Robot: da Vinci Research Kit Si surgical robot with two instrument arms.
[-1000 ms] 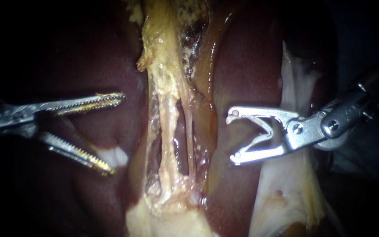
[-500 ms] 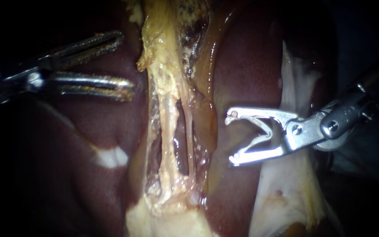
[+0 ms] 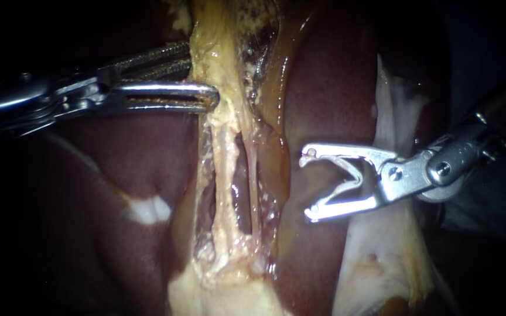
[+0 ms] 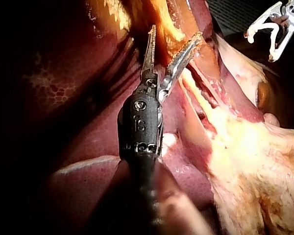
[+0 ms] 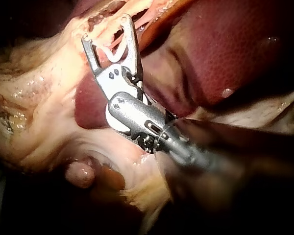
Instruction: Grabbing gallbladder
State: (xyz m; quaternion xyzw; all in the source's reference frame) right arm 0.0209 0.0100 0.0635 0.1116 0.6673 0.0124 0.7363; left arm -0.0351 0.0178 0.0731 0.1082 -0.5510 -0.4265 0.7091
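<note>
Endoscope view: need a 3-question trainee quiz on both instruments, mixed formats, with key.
1. True or false: the left instrument has its jaws shut flat together.
2. Fill in: the right instrument holds a white ____ between its jaws.
3. The left instrument's jaw tips are at: A) the pale tissue strip running down the liver; B) the right instrument; C) open space, clear of all tissue.
Key: 1 false, a gap shows between them; 2 clip; 3 A.
</note>
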